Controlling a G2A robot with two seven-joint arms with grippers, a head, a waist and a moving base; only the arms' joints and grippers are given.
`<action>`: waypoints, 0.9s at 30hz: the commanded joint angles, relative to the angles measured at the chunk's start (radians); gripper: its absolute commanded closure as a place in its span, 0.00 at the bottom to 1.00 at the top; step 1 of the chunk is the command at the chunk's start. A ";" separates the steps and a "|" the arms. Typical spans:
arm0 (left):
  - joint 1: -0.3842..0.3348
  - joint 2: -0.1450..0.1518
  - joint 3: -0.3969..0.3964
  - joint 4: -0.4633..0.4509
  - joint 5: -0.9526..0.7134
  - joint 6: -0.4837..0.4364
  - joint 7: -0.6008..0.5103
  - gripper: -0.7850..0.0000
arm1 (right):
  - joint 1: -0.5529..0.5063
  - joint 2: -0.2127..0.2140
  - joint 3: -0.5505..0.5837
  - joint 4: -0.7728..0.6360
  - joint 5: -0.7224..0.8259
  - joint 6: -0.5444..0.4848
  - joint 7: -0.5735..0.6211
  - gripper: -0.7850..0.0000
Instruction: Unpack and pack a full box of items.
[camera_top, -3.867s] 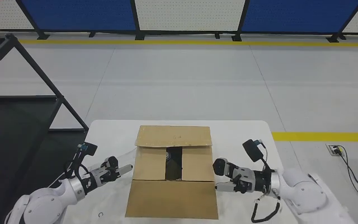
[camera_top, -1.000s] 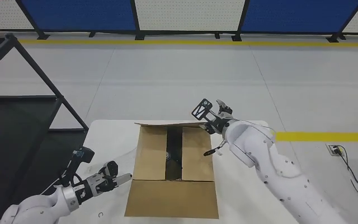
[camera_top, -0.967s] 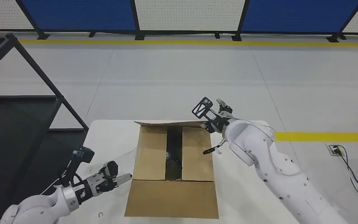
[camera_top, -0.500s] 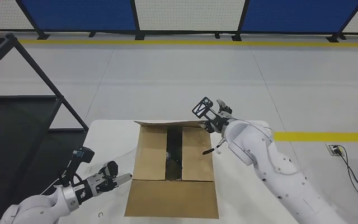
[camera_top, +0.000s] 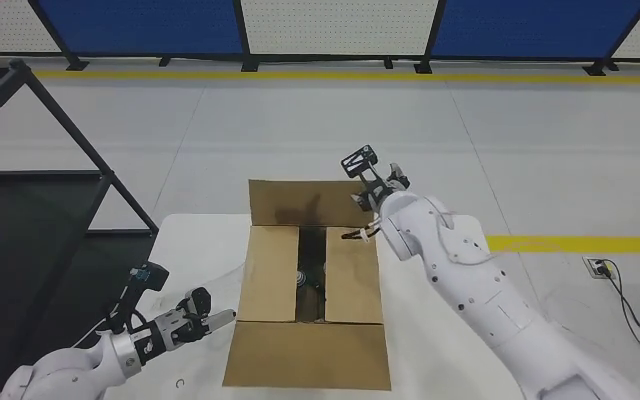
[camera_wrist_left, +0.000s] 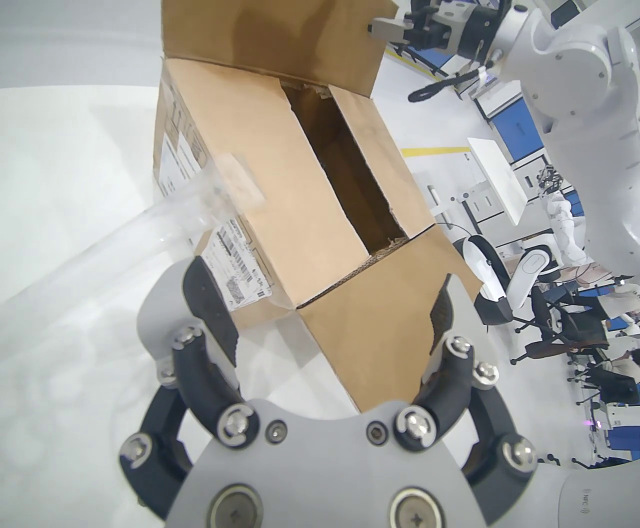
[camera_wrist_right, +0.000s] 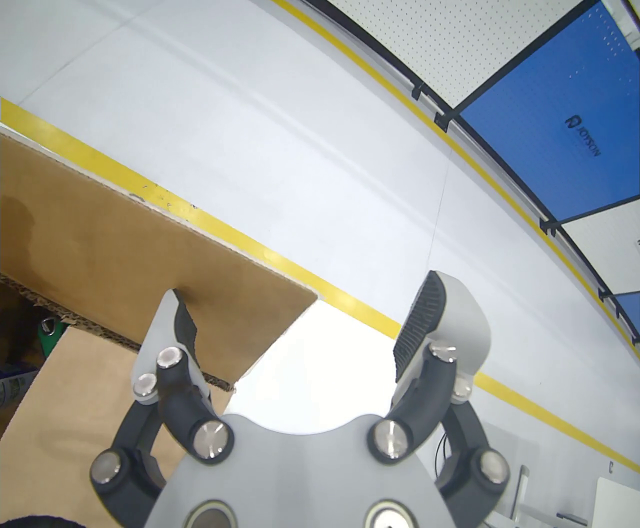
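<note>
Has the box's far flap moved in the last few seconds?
Yes. The far flap has swung up and back, away from the robot. It lay flat over the box, and now its edge reaches past the far edge of the table.

The bench (camera_top: 200, 245) and box (camera_top: 270, 290) are looked down on from above the arms in the top view, with floor (camera_top: 320, 140) and blue panels (camera_top: 130, 25) beyond. From the left wrist, the box is viewed closely from low at its side, past the left hand (camera_wrist_left: 320, 290), with the right arm (camera_wrist_left: 565, 65) behind. From the right wrist, the raised flap (camera_wrist_right: 125, 260) is viewed closely past the right hand (camera_wrist_right: 305, 295), facing floor and panels.
</note>
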 joint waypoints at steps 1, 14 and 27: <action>0.000 0.000 0.000 0.000 0.000 0.000 0.000 0.00 | 0.023 -0.024 -0.008 0.071 0.036 0.013 -0.008 0.00; 0.000 0.000 0.000 0.000 0.000 0.000 0.000 0.00 | 0.022 -0.037 -0.013 0.105 0.053 0.014 -0.012 0.00; 0.000 0.000 0.000 0.000 0.000 0.000 0.000 0.00 | 0.065 -0.115 -0.006 0.316 0.165 -0.008 0.016 0.00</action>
